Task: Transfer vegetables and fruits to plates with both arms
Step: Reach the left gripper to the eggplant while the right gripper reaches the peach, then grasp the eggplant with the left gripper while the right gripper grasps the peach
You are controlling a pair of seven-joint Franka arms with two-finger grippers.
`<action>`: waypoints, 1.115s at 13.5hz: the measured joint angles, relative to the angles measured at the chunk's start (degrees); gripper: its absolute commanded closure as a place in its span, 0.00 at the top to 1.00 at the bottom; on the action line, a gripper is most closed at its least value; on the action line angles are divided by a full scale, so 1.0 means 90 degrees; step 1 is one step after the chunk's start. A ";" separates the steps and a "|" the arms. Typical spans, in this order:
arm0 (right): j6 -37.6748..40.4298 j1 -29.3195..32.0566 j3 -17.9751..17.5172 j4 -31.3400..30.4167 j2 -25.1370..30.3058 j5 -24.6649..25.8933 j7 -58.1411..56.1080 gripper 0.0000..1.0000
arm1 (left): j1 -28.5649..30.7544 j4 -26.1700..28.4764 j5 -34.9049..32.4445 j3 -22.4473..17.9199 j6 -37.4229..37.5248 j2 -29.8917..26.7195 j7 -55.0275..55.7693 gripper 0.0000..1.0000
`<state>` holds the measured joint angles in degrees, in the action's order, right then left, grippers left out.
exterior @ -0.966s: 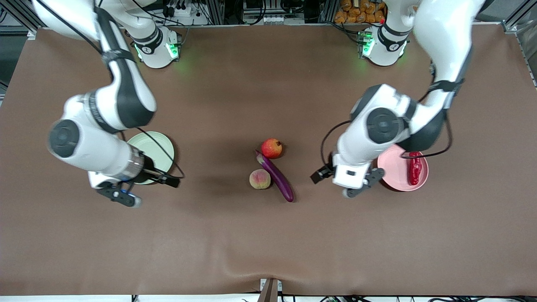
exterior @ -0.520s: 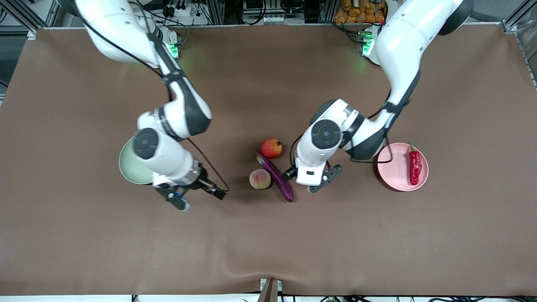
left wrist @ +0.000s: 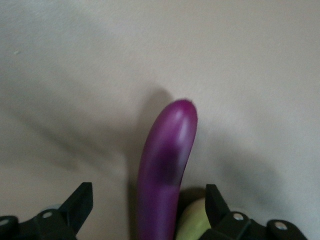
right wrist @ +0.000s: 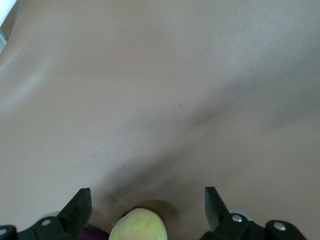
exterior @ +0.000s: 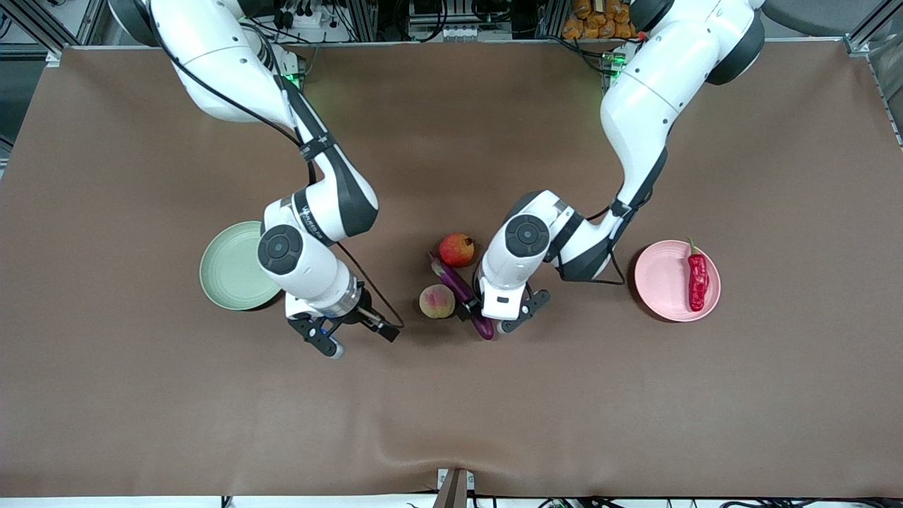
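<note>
While the right pincer hangs wide and empty, the left pincer straddles the eggplant, spread wide.

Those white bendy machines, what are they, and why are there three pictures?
They are two robot arms with black pinching grippers. The big picture looks down from a high camera; each small picture comes from a camera on one arm's wrist. On the brown table lie a long purple eggplant, a fuzzy yellowish peach beside it and a round red pomegranate. A wrinkled red chili lies on the pale pink plate; the pale green plate holds nothing. The left gripper is open, straddling the eggplant. The right gripper is open near the peach. Neither holds anything yet.
</note>
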<state>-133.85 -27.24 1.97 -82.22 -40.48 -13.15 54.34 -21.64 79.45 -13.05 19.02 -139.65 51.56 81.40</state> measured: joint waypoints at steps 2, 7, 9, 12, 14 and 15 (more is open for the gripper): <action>0.0023 0.0044 0.0001 0.0003 0.0000 0.0000 -0.0045 1.00 | -0.0018 -0.0001 -0.0011 -0.0070 -0.0305 0.0156 -0.0011 0.84; 0.0035 0.0043 -0.0003 0.0003 -0.0001 0.0000 -0.0053 1.00 | -0.0043 -0.0019 -0.0015 -0.0076 -0.0525 0.0278 -0.0032 0.00; 0.0037 0.0042 -0.0007 0.0003 -0.0001 0.0000 -0.0053 1.00 | -0.0039 -0.0053 -0.0026 -0.0086 -0.0534 0.0278 -0.0141 0.00; 0.0038 0.0037 -0.0016 0.0004 -0.0001 0.0000 -0.0053 1.00 | 0.0017 -0.0159 -0.0039 -0.0064 -0.0544 0.0119 -0.0317 0.00; 0.0038 0.0035 -0.0020 0.0005 -0.0001 0.0000 -0.0053 1.00 | 0.0278 -0.0026 -0.0039 0.0268 -0.0412 -0.0302 -0.0323 0.00; 0.0038 0.0029 -0.0025 0.0005 -0.0001 -0.0004 -0.0052 1.00 | 0.0564 0.0150 -0.0039 0.0589 -0.0222 -0.0593 -0.0336 0.00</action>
<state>-133.50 -26.98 1.75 -82.17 -40.49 -13.19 53.88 -16.56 80.79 -13.40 24.32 -141.65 46.22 78.38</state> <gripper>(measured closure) 0.000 0.586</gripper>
